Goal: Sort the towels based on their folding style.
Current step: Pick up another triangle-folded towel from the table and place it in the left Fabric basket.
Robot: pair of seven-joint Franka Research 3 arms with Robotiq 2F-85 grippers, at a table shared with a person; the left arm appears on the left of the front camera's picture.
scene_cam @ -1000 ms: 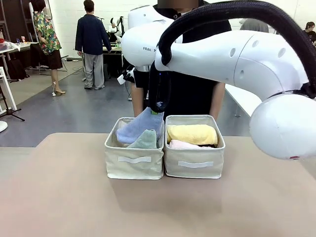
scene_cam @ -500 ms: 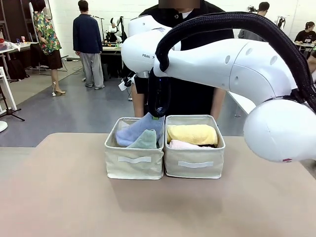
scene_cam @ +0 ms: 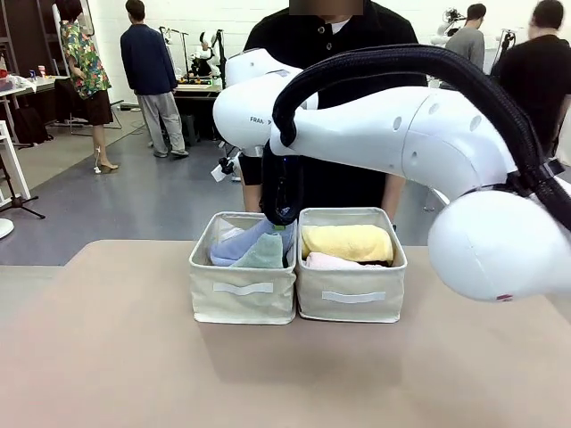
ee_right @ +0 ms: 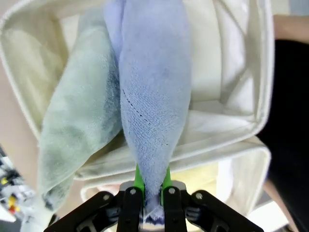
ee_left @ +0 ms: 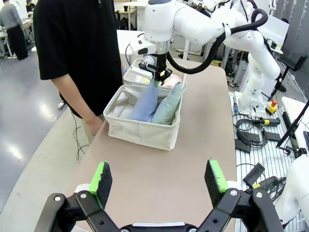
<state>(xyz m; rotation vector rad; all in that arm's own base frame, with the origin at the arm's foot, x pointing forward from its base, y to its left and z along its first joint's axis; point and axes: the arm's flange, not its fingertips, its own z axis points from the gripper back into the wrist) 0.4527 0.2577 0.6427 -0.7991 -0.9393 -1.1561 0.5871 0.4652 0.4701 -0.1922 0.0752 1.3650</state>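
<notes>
Right arm [scene_cam: 401, 143] spans above both bins [scene_cam: 243, 290]; the near tabletop [scene_cam: 268, 374] lies open.

The left pincer [ee_left: 159, 180] hangs with its green pads [ee_left: 100, 177] wide apart above the bare desk [ee_left: 193, 159]. Farther off, the right pincer [ee_left: 159, 76] pinches the tip of the light-blue towel [ee_left: 145, 103], which lies in a beige bin [ee_left: 145, 133] beside the sage-green towel [ee_left: 168, 105]. A person [ee_left: 79, 53] stands beside the bin.
</notes>
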